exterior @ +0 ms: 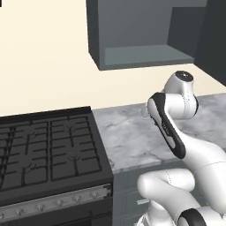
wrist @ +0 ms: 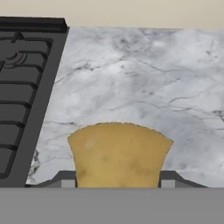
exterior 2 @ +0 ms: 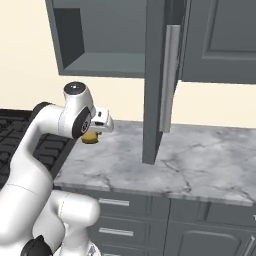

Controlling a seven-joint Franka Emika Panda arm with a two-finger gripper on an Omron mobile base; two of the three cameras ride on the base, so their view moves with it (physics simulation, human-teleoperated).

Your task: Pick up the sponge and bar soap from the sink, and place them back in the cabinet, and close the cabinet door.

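Clamped on the sponge (wrist: 118, 153) — tool (wrist: 117, 181) at lower centre of the hand view, above the marble counter (wrist: 153, 78), stove (wrist: 22, 87) at left. Left of centre in right base view, sponge under the hand; open cabinet (exterior 2: 100, 65) at top, cabinet door (exterior 2: 155, 80) ajar.

Matt mottled mustard sponge (wrist: 119, 154), veined grey marble counter (wrist: 144, 78), matt slate cabinet (exterior 2: 100, 35).

Left and right base views look forward and down from behind the arm, sharing the marble bench (exterior: 132, 137) and open cabinet (exterior: 132, 44) — seen from opposite sides. Hand view looks closely along the gripper (wrist: 117, 183) at the bench and stove (wrist: 22, 87) edge.
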